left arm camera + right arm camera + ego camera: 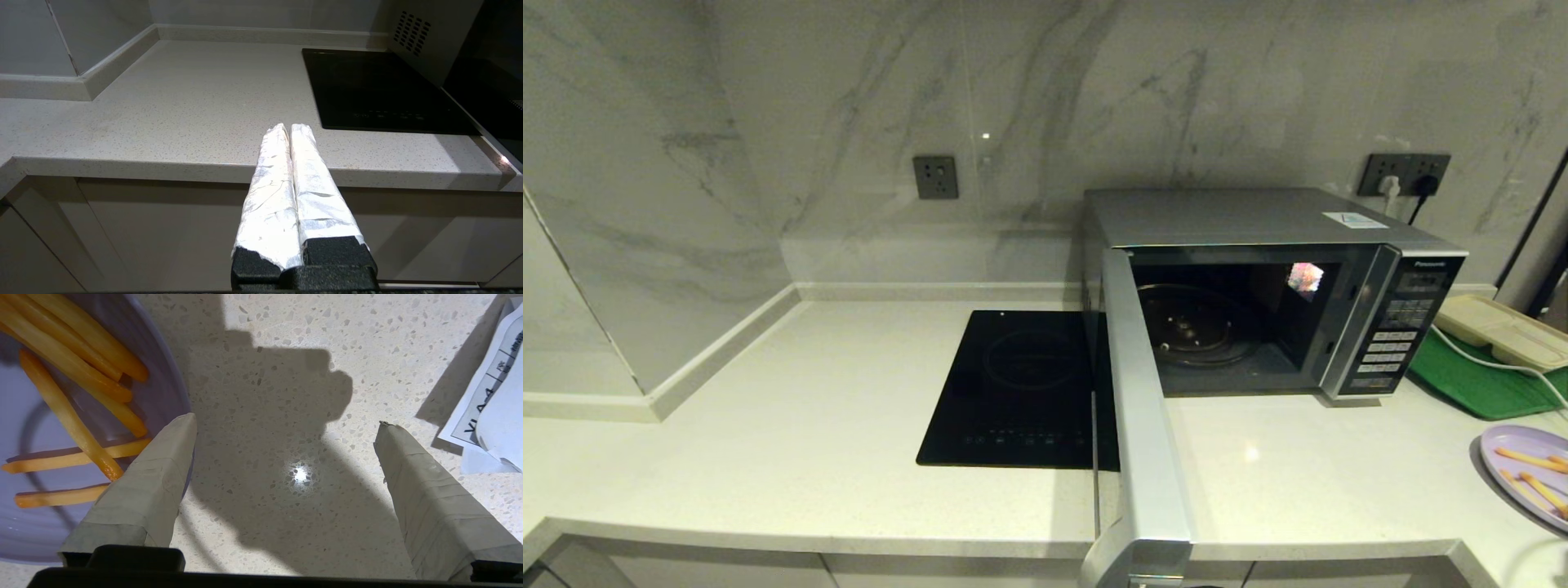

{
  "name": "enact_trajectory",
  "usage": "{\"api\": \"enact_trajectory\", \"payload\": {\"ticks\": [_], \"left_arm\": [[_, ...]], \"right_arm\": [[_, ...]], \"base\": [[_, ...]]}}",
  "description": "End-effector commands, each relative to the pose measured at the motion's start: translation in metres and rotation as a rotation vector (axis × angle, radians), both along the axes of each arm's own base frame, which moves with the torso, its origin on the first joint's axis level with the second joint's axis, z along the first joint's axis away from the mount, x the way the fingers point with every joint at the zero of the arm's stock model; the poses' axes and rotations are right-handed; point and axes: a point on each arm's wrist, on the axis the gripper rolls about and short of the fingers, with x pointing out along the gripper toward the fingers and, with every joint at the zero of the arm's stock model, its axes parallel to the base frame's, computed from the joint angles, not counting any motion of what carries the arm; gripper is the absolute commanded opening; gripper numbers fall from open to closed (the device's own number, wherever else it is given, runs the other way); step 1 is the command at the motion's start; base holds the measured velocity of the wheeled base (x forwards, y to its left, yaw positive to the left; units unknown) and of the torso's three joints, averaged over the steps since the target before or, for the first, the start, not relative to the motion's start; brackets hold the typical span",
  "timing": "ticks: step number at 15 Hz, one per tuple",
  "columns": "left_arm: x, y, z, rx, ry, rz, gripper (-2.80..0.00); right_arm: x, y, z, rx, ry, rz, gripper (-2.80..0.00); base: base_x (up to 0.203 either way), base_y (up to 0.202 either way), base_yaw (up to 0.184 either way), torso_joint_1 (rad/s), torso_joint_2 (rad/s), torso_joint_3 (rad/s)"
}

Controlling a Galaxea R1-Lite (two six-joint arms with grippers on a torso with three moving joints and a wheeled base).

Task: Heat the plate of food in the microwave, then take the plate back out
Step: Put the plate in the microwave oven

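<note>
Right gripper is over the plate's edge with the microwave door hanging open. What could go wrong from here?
1. The open right gripper has one finger over the plate of food and the other over bare counter; a shallow rim grip could tilt it and spill the sticks.
2. The microwave door juts past the counter edge, so a carried plate could clip it.
3. Paper sheets lie beside the gripper and could get snagged.

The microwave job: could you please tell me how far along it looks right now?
Done: the microwave door stands open and its turntable is bare. In hand: the right gripper, jaws wide open, hangs over the counter beside the plate of food, one jaw over its rim, holding nothing. Left: grasping, loading, heating, retrieving. The left gripper sits shut higher than the counter edge.
</note>
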Motion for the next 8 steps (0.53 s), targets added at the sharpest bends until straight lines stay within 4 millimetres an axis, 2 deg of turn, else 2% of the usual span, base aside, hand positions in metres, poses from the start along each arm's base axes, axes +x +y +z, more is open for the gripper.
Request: {"api": "enact_trajectory", "payload": {"ticks": [1, 8], "left_arm": [[0.0000, 0.0000, 0.0000, -0.001, 0.000, 0.000, -2.80], [0.0000, 0.0000, 0.0000, -0.001, 0.000, 0.001, -2.80]], "right_arm": [[0.0027, 0.0009, -0.0056, 0.007, 0.018, 0.003, 0.00], [0.0127, 0.0036, -0.0099, -0.015, 0.049, 0.022, 0.00]], "base": [[0.000, 0.000, 0.000, 0.000, 0.00, 0.000], [0.000, 0.000, 0.000, 0.000, 0.00, 0.000]]}}
